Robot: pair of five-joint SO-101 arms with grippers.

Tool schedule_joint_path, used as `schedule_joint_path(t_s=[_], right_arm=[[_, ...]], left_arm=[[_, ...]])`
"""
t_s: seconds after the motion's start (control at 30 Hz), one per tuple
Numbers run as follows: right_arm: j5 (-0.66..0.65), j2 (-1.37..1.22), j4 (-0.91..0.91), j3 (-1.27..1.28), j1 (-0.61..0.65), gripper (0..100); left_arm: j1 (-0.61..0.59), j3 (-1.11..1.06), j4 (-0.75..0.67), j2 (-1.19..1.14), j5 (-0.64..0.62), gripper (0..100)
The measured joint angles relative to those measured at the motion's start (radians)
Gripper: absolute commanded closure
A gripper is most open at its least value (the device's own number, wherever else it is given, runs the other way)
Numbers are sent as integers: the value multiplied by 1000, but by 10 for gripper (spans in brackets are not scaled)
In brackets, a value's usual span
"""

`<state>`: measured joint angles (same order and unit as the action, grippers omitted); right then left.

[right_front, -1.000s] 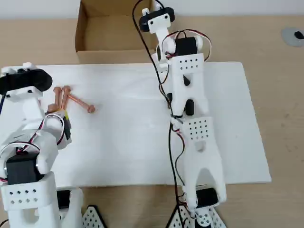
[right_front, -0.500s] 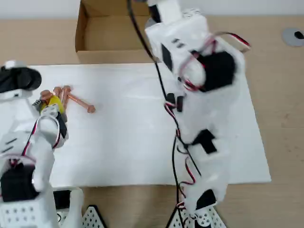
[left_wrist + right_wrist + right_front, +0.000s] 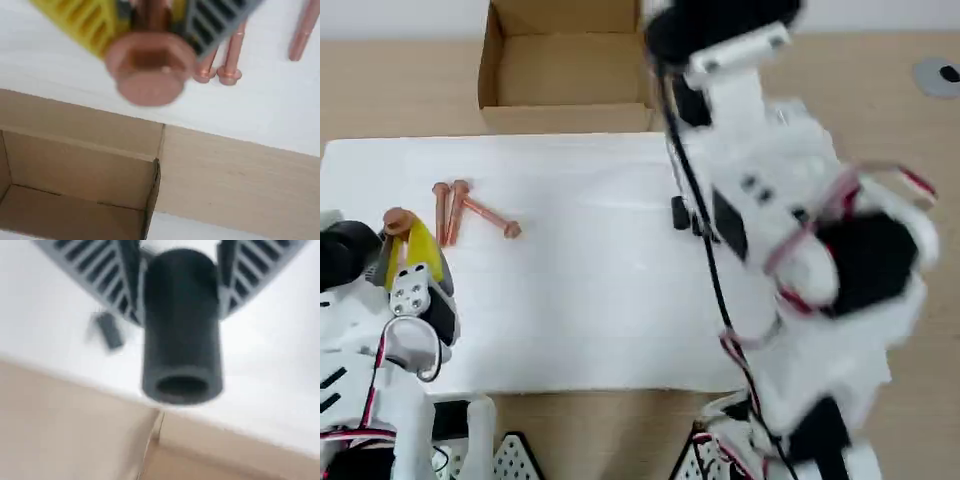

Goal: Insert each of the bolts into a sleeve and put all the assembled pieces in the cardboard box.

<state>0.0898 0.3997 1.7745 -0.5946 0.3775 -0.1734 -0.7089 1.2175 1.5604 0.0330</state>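
My left gripper (image 3: 150, 20) is shut on a copper bolt (image 3: 150, 70), head outward, between a yellow and a grey finger. From above, that bolt (image 3: 396, 219) is held over the left side of the white mat. Three more bolts (image 3: 455, 205) lie on the mat at the left, and two of them (image 3: 217, 65) lie side by side. My right gripper (image 3: 180, 270) is shut on a black sleeve (image 3: 182, 325), open end outward. The right arm (image 3: 800, 250) is raised high over the mat's right half. The open cardboard box (image 3: 565, 70) stands behind the mat.
A white mat (image 3: 590, 300) covers the wooden table. Another black sleeve (image 3: 680, 213) lies on it near the middle, beside the right arm, and is also seen as a sleeve (image 3: 107, 330) from the right wrist. A grey disc (image 3: 938, 75) sits at the far right.
The left arm drew back toward the table's front, lifting the bolt off the mat. The right arm rose from beside the box and swung up over the mat's right half.
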Motion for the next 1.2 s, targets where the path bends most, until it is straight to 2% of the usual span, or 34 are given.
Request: schedule_joint_path(t_s=[0.23,0.5,0.63,0.87,0.97,1.07,1.2], right_arm=[[28,356,0,436,-3,988],[28,746,-80,804,-186,988],[34,957,-152,1033,-227,988],[34,1349,-399,1513,-232,988],[34,1399,-529,1699,-232,988],[34,1401,-660,1791,-227,988],[34,1402,-845,1883,-123,988]], left_arm=[[0,-35,9,18,0,993],[5,-35,14,18,-80,994],[98,-35,14,18,-98,994],[313,-35,14,18,-101,994],[344,-35,14,18,-95,994],[351,-35,14,18,-37,994],[354,-41,-5,72,14,994]])
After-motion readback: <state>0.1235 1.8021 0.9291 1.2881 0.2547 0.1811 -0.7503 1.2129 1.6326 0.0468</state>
